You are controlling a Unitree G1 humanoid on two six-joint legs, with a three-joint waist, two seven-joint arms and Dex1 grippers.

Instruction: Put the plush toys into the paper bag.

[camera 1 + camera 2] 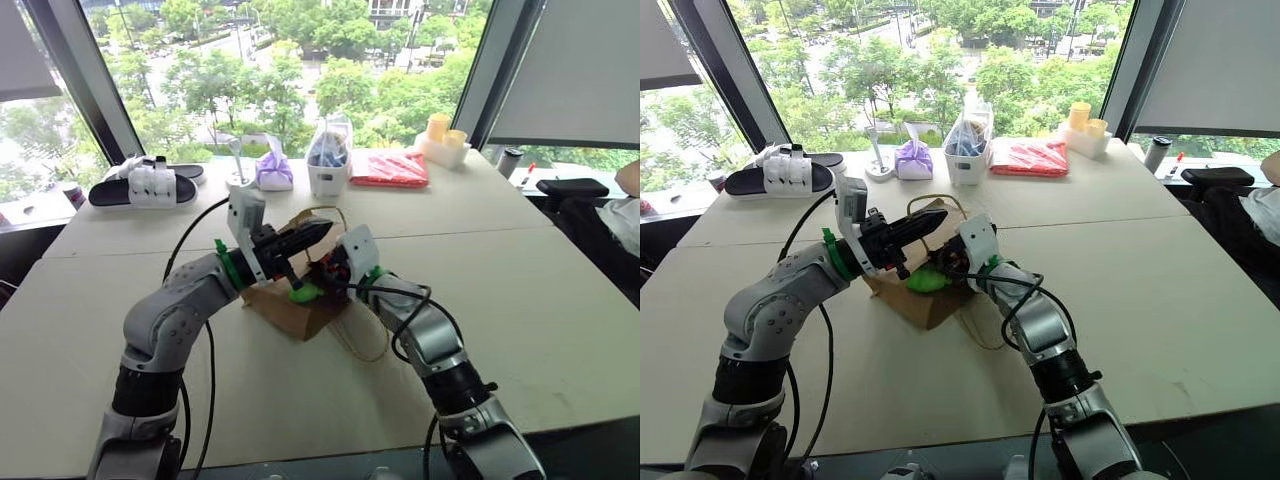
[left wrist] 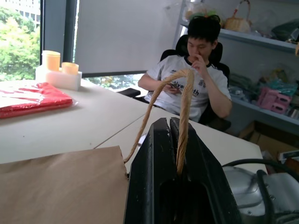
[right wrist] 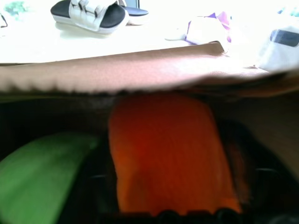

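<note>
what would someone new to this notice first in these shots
Mid-table, the left hand is shut on a thin beige loop handle, holding up the plain brown kraft paper bag. The right hand is at the bag's mouth, where the bright green blob-shaped plush toy lies and the orange plush toy sits between its fingers. Behind, black-and-white slippers lie by the window.

Light: bright daylight through the windows [image 1: 280, 70] behind the desk [image 1: 560, 300].
Glare: washes the right wrist view's far background.
Blur: orange plush toy [image 3: 168, 154] soft, close.
</note>
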